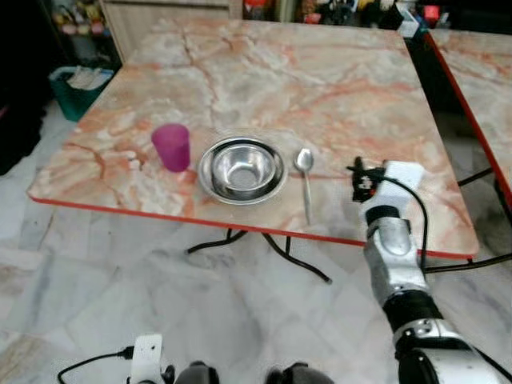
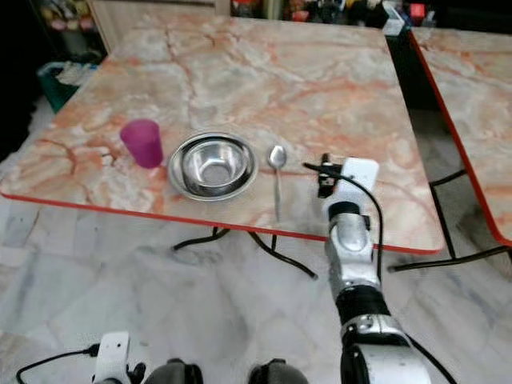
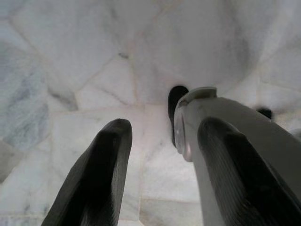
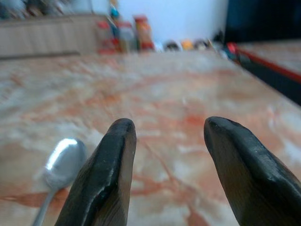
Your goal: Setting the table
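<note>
On the pink marble table (image 1: 264,72), near its front edge, a purple cup (image 1: 171,147), a steel bowl (image 1: 242,170) and a spoon (image 1: 305,172) lie in a row from left to right. The spoon's handle points toward the front edge. My right gripper (image 1: 359,179) hovers low over the tabletop just right of the spoon, open and holding nothing. In the right wrist view the spoon's bowl (image 4: 63,160) shows beside one finger (image 4: 108,174). My left gripper (image 3: 164,125) hangs low over the floor tiles, open and holding nothing.
A second marble table (image 1: 480,72) stands close on the right across a narrow gap. A green basket (image 1: 80,88) sits on the floor at the far left. Bottles and jars (image 1: 344,10) line the far side. Black table legs (image 1: 296,260) cross the pale tiled floor.
</note>
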### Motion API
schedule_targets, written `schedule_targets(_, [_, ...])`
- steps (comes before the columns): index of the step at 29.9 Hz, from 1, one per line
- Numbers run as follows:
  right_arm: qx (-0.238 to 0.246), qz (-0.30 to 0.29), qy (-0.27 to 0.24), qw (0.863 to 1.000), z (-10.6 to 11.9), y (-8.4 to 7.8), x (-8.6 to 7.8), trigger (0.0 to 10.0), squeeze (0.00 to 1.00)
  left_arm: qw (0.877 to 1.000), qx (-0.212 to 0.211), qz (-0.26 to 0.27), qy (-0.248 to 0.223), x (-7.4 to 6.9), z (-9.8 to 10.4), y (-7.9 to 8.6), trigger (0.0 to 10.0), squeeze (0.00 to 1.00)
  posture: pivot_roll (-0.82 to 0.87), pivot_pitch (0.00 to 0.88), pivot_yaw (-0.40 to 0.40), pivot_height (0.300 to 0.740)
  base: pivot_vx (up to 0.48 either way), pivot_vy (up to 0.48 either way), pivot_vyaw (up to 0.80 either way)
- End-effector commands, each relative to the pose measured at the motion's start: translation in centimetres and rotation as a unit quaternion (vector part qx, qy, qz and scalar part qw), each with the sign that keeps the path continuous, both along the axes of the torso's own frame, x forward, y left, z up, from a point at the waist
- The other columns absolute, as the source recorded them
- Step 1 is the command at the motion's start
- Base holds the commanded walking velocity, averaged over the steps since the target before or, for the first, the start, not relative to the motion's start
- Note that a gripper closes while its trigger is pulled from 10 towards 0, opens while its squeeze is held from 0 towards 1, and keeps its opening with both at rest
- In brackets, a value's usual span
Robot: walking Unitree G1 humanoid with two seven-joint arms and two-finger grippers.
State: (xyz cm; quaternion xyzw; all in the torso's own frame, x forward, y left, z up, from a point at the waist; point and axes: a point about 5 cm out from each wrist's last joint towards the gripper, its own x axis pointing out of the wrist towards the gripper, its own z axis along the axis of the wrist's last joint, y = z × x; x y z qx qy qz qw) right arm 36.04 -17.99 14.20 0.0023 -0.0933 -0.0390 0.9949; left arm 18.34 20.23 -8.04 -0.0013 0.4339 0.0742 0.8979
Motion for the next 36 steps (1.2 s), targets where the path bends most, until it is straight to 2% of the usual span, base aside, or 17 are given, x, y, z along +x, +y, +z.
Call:
schedule_targets(1, [-0.012, 0.000, -0.030, 0.999, 0.8, -0.4, -0.5, 10.0, 0.00, 1.000, -0.001, -0.002, 0.017, -0.9, -0.5, -0.2, 10.0, 0.00, 0.01, 0.128, 0.002, 0.711, 0.000, -0.360, 0.00])
schedule_targets(3, [-0.025, 0.009, -0.049, 0.998, 1.1, -0.3, -1.0, 10.0, 0.00, 1.000, 0.001, -0.004, 0.017, -0.9, -0.5, -0.1, 10.0, 0.00, 0.01, 0.127, 0.004, 0.711, 0.000, -0.358, 0.00])
schedule_targets(7, [-0.029, 0.012, -0.054, 0.998, 0.7, -0.3, -1.7, 10.0, 0.00, 1.000, 0.003, -0.005, 0.011, -0.5, -0.3, -0.1, 10.0, 0.00, 0.01, 0.129, 0.005, 0.711, 0.000, -0.361, 0.00])
schedule_targets(13, [-0.035, 0.008, -0.009, 0.999, -1.7, -0.6, -2.6, 10.0, 0.00, 1.000, 0.002, -0.004, 0.004, 0.0, -0.1, -0.2, 10.0, 0.00, 0.00, 0.150, 0.008, 0.711, 0.000, -0.360, 0.00])
schedule_targets(17, [-0.040, 0.006, 0.002, 0.999, -2.2, -0.6, -2.7, 10.0, 0.00, 1.000, 0.002, -0.005, 0.003, 0.0, -0.1, -0.3, 10.0, 0.00, 0.00, 0.150, 0.008, 0.711, 0.000, -0.360, 0.00])
schedule_targets(18, [-0.043, 0.005, 0.030, 0.999, -3.5, -0.8, -2.9, 10.0, 0.00, 1.000, 0.001, -0.005, 0.003, 0.1, -0.1, -0.4, 10.0, 0.00, 0.00, 0.160, 0.008, 0.711, 0.000, -0.352, 0.00])
schedule_targets(19, [-0.033, 0.007, 0.091, 0.995, -6.1, -1.0, -3.4, 10.0, 0.00, 1.000, -0.001, -0.007, 0.002, 0.2, 0.0, -0.7, 10.0, 0.00, 0.00, 0.162, 0.008, 0.711, 0.000, -0.352, 0.00])
schedule_targets(21, [-0.039, -0.004, 0.136, 0.990, -8.0, -1.5, -4.0, 10.0, 0.00, 1.000, -0.002, -0.005, 0.001, 0.2, 0.0, -0.7, 10.0, 0.00, 0.00, 0.166, 0.008, 0.711, 0.000, -0.352, 0.00])
schedule_targets(23, [-0.031, -0.009, 0.162, 0.986, -8.9, -1.7, -4.3, 10.0, 0.00, 1.000, -0.002, -0.005, 0.001, 0.2, 0.0, -0.7, 10.0, 0.00, 0.00, 0.169, 0.008, 0.711, 0.000, -0.347, 0.00])
schedule_targets(24, [-0.014, -0.005, 0.191, 0.981, -10.0, -1.7, -4.8, 10.0, 0.00, 1.000, -0.002, -0.004, 0.002, 0.2, 0.0, -0.7, 10.0, 0.00, 0.00, 0.170, 0.009, 0.711, 0.000, -0.345, 0.00])
schedule_targets(28, [-0.014, -0.004, 0.266, 0.964, -12.8, -1.9, -6.3, 10.0, 0.00, 1.000, 0.000, -0.002, 0.002, 0.1, 0.0, -0.4, 10.0, 0.00, 0.00, 0.173, 0.009, 0.711, 0.000, -0.341, 0.00])
schedule_targets(29, [-0.014, -0.004, 0.266, 0.964, -12.8, -1.9, -6.3, 10.0, 0.00, 1.000, 0.000, -0.002, 0.002, 0.1, 0.0, -0.4, 10.0, 0.00, 0.00, 0.173, 0.009, 0.711, 0.000, -0.330, 0.00])
schedule_targets(30, [-0.013, -0.007, 0.293, 0.956, -13.8, -2.0, -7.1, 10.0, 0.00, 1.000, 0.000, -0.001, 0.001, 0.1, 0.0, -0.4, 10.0, 0.00, 0.00, 0.171, 0.007, 0.711, 0.000, -0.315, 0.00])
schedule_targets(36, [0.004, -0.029, 0.371, 0.928, -16.7, -2.8, -9.7, 10.0, 0.00, 1.000, -0.001, -0.001, -0.001, 0.2, 0.0, -0.5, 10.0, 0.00, 0.01, 0.173, 0.007, 0.711, 0.000, -0.310, 0.00])
